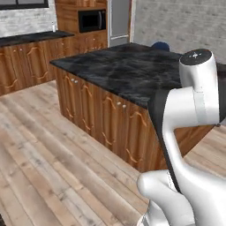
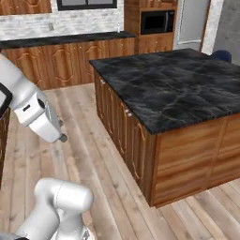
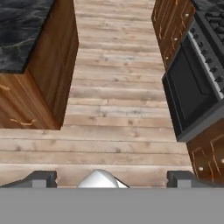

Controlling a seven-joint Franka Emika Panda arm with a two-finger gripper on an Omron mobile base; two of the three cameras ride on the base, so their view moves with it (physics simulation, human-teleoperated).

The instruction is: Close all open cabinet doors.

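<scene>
Wooden plank floor [image 1: 44, 145] is seen around a dark marble worktop [image 1: 128, 70]; the cabinet doors [image 1: 106, 117] are set flush below its front edge. From the right, the same doors [image 2: 124, 129] are seen. By hand, the pincer [image 3: 112, 178] is held apart, empty, above floor beside a black oven front [image 3: 192, 96].

The tall reddish-brown wooden cabinet doors [image 1: 95, 112] with raised arch mouldings and small silver knobs line the island's long side at mid-frame, all flush and upright. More such doors [image 2: 63, 63] run under the far desk at upper left, also shut.
</scene>
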